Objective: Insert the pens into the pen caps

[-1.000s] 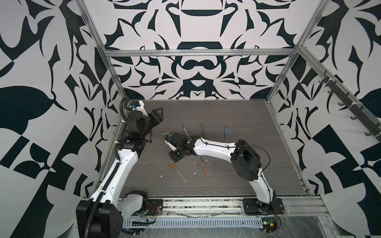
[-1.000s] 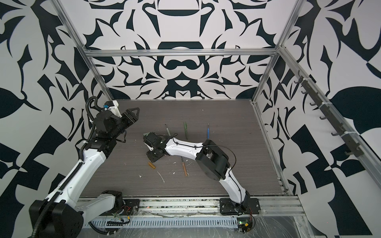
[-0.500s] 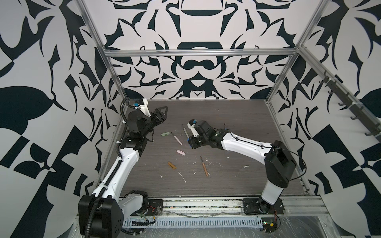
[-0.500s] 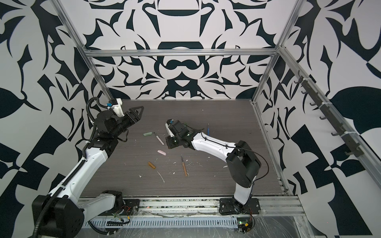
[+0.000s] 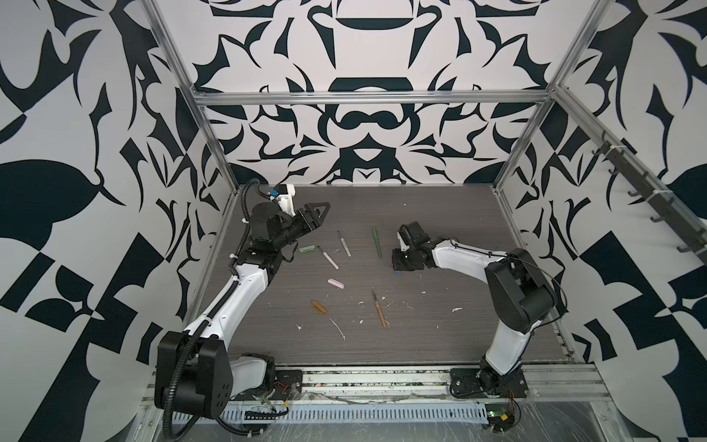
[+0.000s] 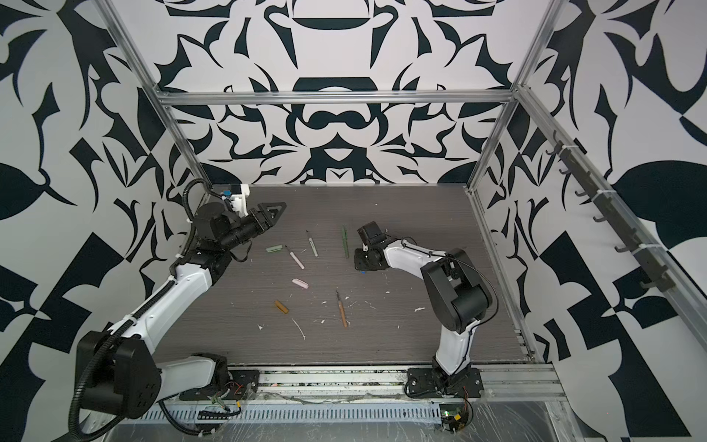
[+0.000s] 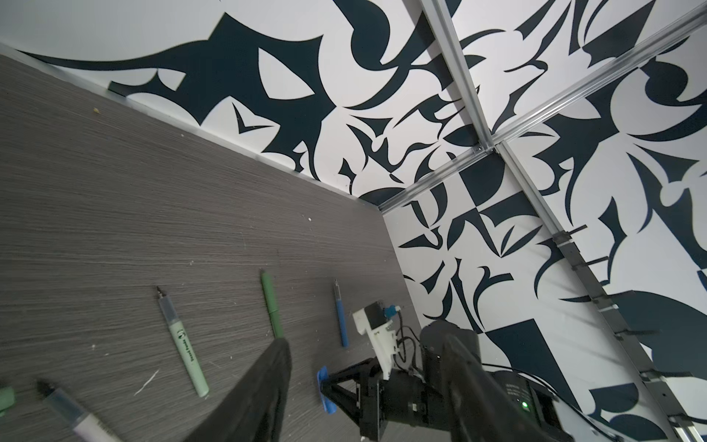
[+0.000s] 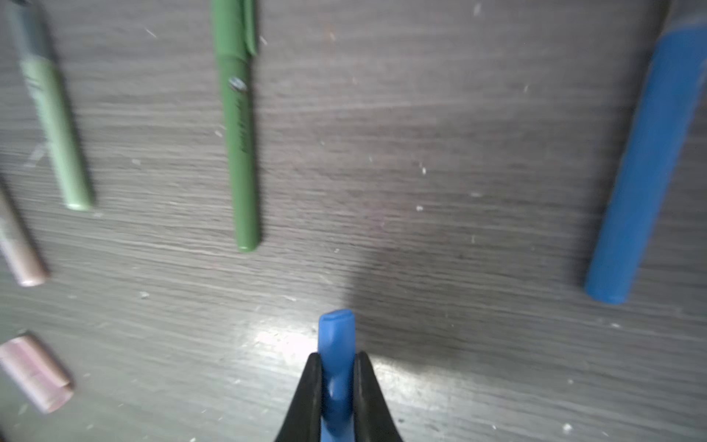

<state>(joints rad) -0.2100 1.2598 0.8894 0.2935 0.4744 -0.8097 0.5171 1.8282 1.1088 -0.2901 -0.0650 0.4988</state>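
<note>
My right gripper [image 8: 336, 367] is shut on the blue pen cap [image 8: 336, 336], low over the table right of centre [image 5: 398, 268]. The blue pen [image 8: 642, 172] lies beside it; the arm hides it in both top views. A dark green pen [image 5: 377, 243] wears its cap. A pale green pen [image 5: 344, 243], a pink pen [image 5: 329, 258], a pale green cap [image 5: 306, 248], a pink cap [image 5: 335, 283], an orange-brown cap [image 5: 318, 307] and an orange-brown pen [image 5: 379, 310] lie loose. My left gripper [image 5: 317, 214] hangs open and empty at the back left.
The grey wood-grain table [image 5: 440, 214] is flecked with white scuff marks and bits [image 5: 338, 329]. Patterned walls and aluminium posts [image 5: 214, 153] close it in on three sides. A metal rail [image 5: 363, 379] runs along the front edge.
My right gripper has swung from the left-centre of the table to the right, carrying the blue cap. The left gripper has shifted slightly rightward and stays open.
</note>
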